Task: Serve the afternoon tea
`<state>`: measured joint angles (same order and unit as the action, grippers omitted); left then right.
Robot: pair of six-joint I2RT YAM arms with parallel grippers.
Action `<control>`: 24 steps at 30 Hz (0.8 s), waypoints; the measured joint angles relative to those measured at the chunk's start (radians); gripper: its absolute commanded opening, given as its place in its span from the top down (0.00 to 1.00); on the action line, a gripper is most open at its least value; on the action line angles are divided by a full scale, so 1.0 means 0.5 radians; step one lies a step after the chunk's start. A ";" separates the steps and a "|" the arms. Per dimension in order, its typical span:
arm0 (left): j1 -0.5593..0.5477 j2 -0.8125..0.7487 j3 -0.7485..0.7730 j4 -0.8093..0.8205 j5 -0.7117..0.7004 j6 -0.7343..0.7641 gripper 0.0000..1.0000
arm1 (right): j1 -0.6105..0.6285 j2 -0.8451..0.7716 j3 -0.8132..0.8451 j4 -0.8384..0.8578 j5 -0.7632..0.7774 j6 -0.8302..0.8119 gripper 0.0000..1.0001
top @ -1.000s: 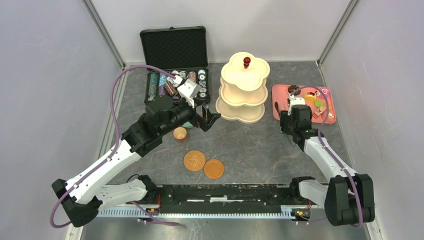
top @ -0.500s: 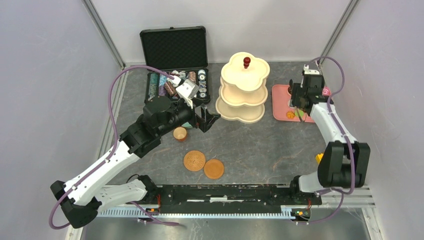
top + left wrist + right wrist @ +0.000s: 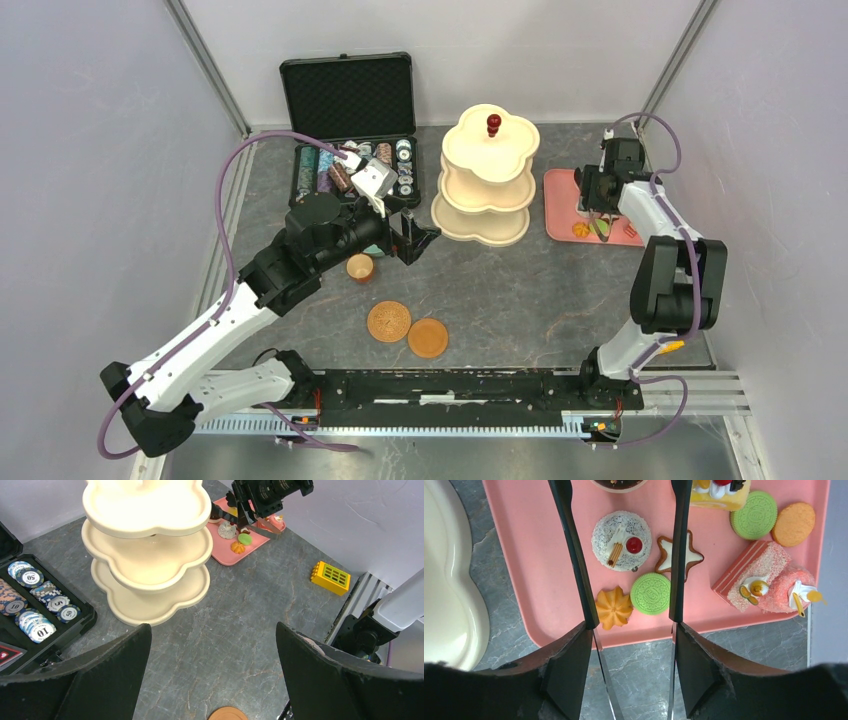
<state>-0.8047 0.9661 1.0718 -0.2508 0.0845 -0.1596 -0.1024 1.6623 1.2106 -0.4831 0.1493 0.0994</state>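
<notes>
Grey stone-look worktop (image 3: 520, 290) carries a cream three-tier stand (image 3: 488, 180) at the back. Right of the stand, the right pincer (image 3: 598, 218) hangs partly open and empty over a pink tray (image 3: 524, 555) of pastries (image 3: 650, 593). Left of the stand, the left pincer (image 3: 210, 670) gapes wide, holding nothing, near a brown cup (image 3: 360, 267) and two saucers (image 3: 389, 321).

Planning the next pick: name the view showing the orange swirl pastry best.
Right wrist: the orange swirl pastry lies large and sharp on the pink tray. Left wrist shows it small; top external, only an orange speck.
</notes>
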 measured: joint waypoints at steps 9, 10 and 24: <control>0.000 0.001 0.000 0.002 0.002 -0.008 0.00 | -0.027 0.150 0.090 -0.013 -0.026 -0.034 0.33; 0.000 0.002 0.000 0.002 0.002 -0.008 0.00 | -0.027 0.169 0.105 -0.011 -0.026 -0.037 0.33; 0.000 0.019 0.000 0.012 0.008 -0.008 0.00 | -0.029 0.347 0.221 -0.014 -0.034 -0.038 0.39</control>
<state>-0.8047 0.9756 1.0718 -0.2447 0.0887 -0.1638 -0.1169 1.8359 1.3212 -0.4904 0.1326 0.0803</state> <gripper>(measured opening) 0.997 0.652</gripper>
